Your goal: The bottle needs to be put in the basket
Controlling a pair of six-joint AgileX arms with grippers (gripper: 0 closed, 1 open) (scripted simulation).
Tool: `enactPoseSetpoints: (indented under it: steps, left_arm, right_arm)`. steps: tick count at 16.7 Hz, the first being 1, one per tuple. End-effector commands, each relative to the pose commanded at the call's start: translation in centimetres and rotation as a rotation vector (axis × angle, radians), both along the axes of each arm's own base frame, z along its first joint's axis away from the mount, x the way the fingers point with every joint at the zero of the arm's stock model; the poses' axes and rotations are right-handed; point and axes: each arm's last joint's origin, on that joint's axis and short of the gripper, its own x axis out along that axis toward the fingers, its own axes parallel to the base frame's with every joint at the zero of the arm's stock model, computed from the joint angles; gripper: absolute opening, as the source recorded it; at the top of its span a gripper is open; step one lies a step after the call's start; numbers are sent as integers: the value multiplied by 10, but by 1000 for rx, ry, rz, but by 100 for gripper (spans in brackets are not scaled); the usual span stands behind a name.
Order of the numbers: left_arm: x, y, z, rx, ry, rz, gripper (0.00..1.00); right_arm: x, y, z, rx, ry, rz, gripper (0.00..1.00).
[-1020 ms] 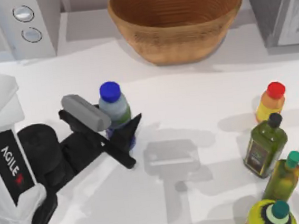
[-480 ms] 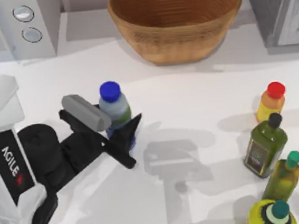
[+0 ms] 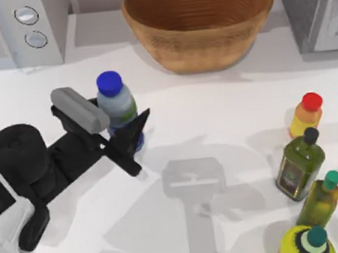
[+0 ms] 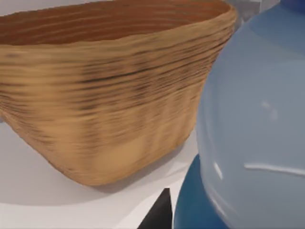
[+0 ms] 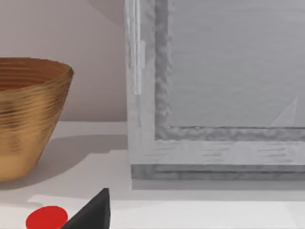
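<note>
Two dials [image 3: 30, 26] on a pale grey appliance [image 3: 19, 30] at ten o'clock of the top view, on the white table [image 3: 216, 116]. Just below, at nine o'clock, the left arm [image 3: 19, 189] reaching in from the left edge, with the left gripper [image 3: 116, 130] clamped on the bottle [image 3: 118, 110]: dark fingers [image 3: 134, 130] on either side of its body, blue cap [image 3: 110, 83] uppermost, bottle upright. Whether the bottle's base meets the table, cannot tell. In the left wrist view, the bottle's pale blue shoulder [image 4: 257, 114] very close, its darker blue lower part [image 4: 193, 205] beneath, and one dark fingertip [image 4: 159, 214] beside it. At twelve o'clock, the basket [image 3: 200, 25], a wide round wicker bowl with ribbed coils, well apart from the bottle toward one o'clock of it; seen also beyond the bottle in the left wrist view [image 4: 105, 95]. At one o'clock, the corner of a grey cabinet [image 3: 316, 7]. At three to five o'clock, a cluster of other bottles: small yellow-orange bottle with red cap [image 3: 307, 115], dark green olive-oil bottle with black cap [image 3: 298, 165], yellowish-green bottle with teal cap [image 3: 321, 200], and another yellow one with teal cap [image 3: 306, 243] at the bottom edge. In the right wrist view, one dark fingertip of the right gripper [image 5: 93, 212], a red cap [image 5: 46, 218], the basket [image 5: 28, 114] and the grey cabinet [image 5: 214, 90]; right gripper's opening: cannot tell.
</note>
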Motion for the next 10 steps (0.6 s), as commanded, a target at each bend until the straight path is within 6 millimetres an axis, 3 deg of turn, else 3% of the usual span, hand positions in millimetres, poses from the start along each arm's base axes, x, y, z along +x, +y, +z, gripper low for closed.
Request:
enactPoseSetpoints:
  steps: [5, 10]
  left_arm:
    - [-18, 29, 30, 10, 22, 5, 0]
    - [-48, 58, 52, 19, 43, 9, 0]
  right_arm:
    - [0, 0, 0, 0, 0, 0, 100]
    - [0, 0, 0, 0, 0, 0, 100]
